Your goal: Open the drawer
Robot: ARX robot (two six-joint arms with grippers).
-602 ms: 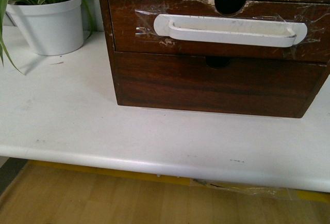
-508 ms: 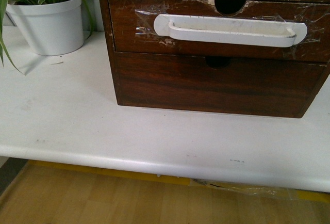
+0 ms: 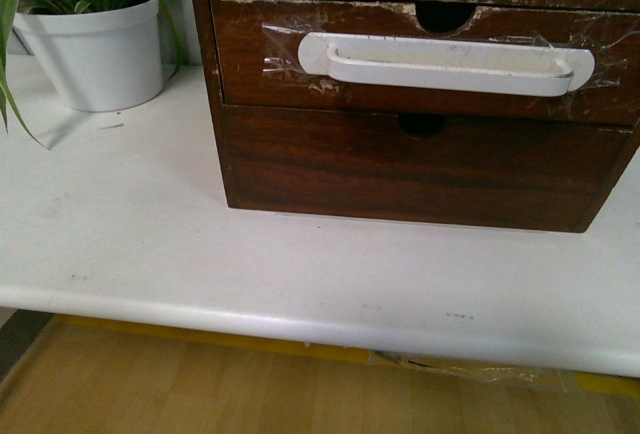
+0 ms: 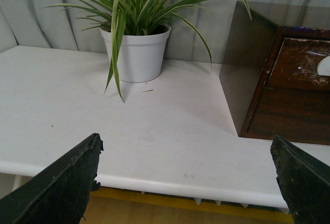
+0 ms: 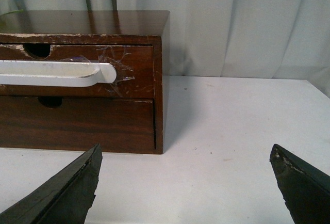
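A white plant pot [image 3: 95, 49] stood on the white counter [image 3: 150, 244], left of the brown wooden box [image 3: 204, 74]. The left fingers [image 4: 62, 182] were spread wide apart and held nothing, in front of the box and off to its left. The drawer [image 3: 250, 69] sat in the top of the box, pushed in, with its long white handle [image 3: 445, 62] taped on. The right fingers [image 5: 62, 188] were wide apart and empty too, in front of the box and off to its right.
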